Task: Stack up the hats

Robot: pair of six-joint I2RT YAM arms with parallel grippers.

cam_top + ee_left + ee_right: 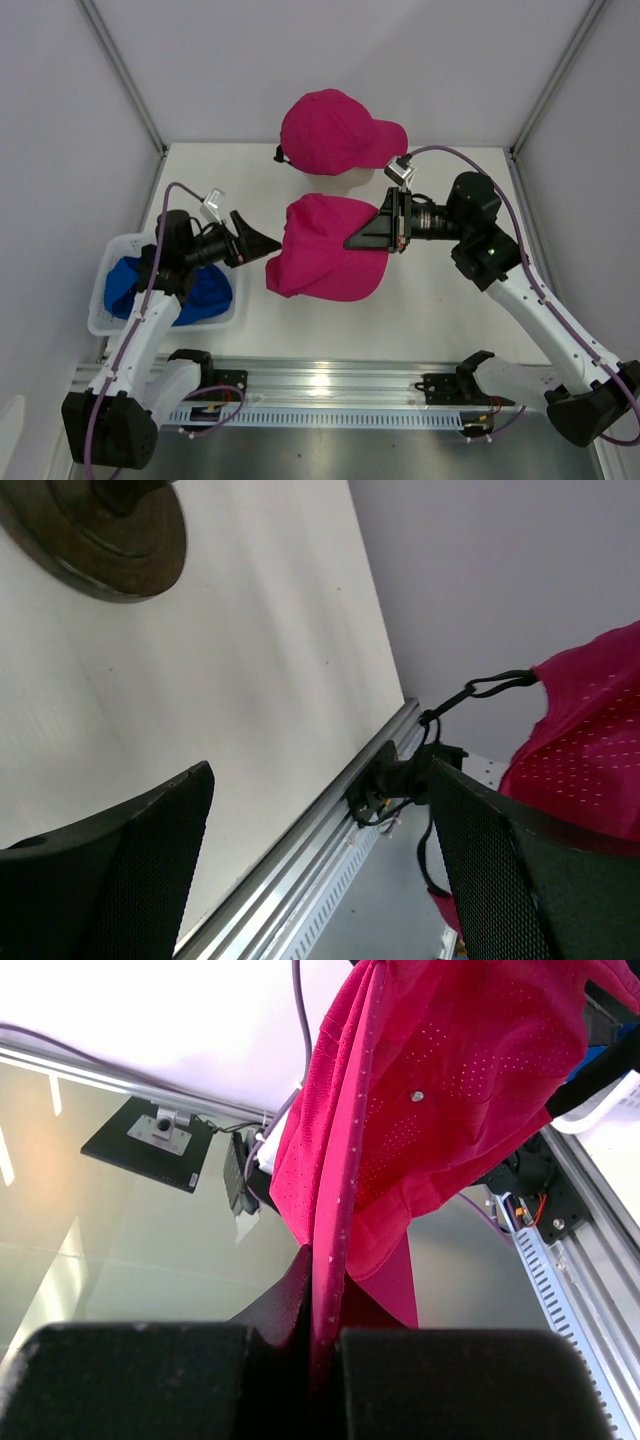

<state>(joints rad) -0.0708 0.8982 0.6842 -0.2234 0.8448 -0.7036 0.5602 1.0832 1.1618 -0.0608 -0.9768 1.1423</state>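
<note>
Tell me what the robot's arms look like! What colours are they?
The left arm and right arm have white tube-shaped links and chunky black joints. A thin purple cable runs along each. The left tool and right tool are black wedges with bumpy textured fingers. A tiny green light glows on the right arm.

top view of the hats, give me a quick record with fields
held pink cap: hanging from right tool, over mid table
right tool: shut on held pink cap
left tool: open, holding nothing, close to that cap
far pink cap: at the back, nothing stacked on it yet
blue cap: in white mesh basket, left side
</note>
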